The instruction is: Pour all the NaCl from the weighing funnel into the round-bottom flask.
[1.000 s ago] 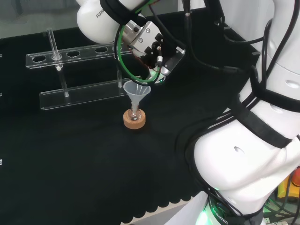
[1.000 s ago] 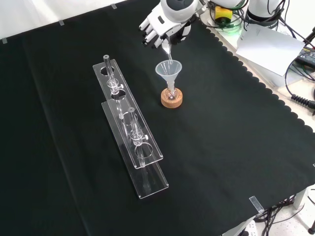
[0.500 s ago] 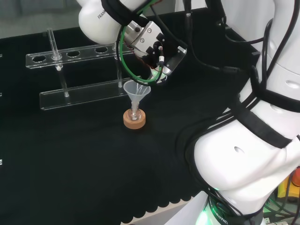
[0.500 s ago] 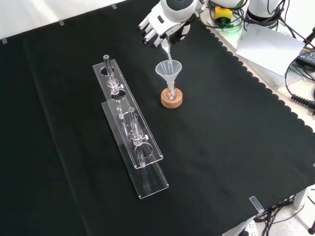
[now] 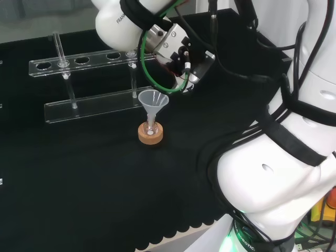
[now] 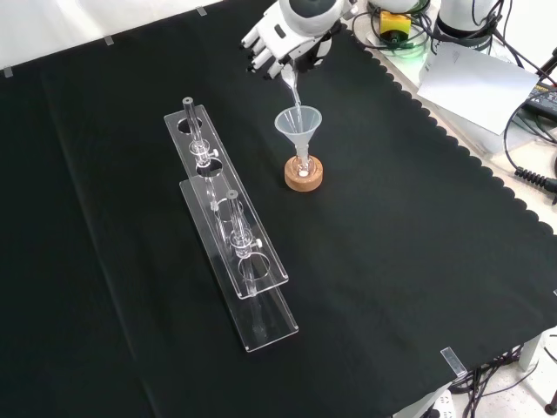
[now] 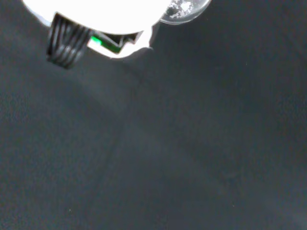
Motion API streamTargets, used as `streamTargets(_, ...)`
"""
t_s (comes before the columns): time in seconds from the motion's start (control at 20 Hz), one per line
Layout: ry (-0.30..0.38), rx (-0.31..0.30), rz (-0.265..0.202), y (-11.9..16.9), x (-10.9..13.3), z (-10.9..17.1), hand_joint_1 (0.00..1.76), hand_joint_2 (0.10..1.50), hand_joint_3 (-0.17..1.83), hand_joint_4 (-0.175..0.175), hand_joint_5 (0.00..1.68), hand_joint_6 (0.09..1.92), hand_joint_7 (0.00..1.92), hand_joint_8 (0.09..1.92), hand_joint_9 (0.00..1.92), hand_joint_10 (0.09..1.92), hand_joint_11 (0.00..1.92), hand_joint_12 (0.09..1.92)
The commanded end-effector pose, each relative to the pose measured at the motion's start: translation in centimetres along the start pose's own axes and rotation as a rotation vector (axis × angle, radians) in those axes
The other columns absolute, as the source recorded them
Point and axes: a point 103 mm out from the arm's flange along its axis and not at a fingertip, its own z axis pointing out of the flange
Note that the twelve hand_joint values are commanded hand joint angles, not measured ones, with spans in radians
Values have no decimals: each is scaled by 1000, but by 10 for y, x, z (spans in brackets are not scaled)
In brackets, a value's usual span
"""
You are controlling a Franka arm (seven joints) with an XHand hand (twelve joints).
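Pointing steeply downward, the weighing funnel [image 6: 292, 87] has its long axis close to vertical in the front view, with its narrow tip just above the mouth of the clear plastic funnel [image 6: 298, 126]. The hand [image 6: 280, 37] grips the weighing funnel's upper end, fingers curled round it, near the far edge of the black cloth [image 6: 392, 261]. The plastic funnel stands upright with its stem in the neck of the round-bottom flask [image 6: 303, 165], which sits in a cork ring [image 6: 304, 176] toward the far middle of the cloth. In the wrist view a clear rounded part of the weighing funnel [image 7: 184, 9] carries white grains. Toward the cloth's left edge in the front view, well apart from the flask, stands one long clear rack with two levels joined by upright rods. Only the plastic funnel stands between the hand and the flask. Cables and a white sheet [image 6: 474, 83] lie beyond the cloth's scalloped right edge.
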Motion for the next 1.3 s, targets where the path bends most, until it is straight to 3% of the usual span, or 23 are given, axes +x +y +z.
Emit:
streamTargets(0.05, -6, -20, 1, 5, -9, -1, 1128, 595, 770, 175, 1268, 737, 544, 603, 928, 400, 657, 1168)
streamTargets(0.3, -2, -13, 8, 3, 15, -25, 1128, 596, 771, 175, 1266, 741, 543, 603, 927, 399, 657, 1168)
streamTargets(0.55, -7, -15, 7, 3, 25, -35, 1127, 596, 772, 175, 1264, 745, 541, 602, 926, 398, 657, 1168)
streamTargets(1.3, -34, -11, 0, 4, 27, -37, 1126, 598, 773, 175, 1258, 756, 538, 602, 925, 397, 657, 1167)
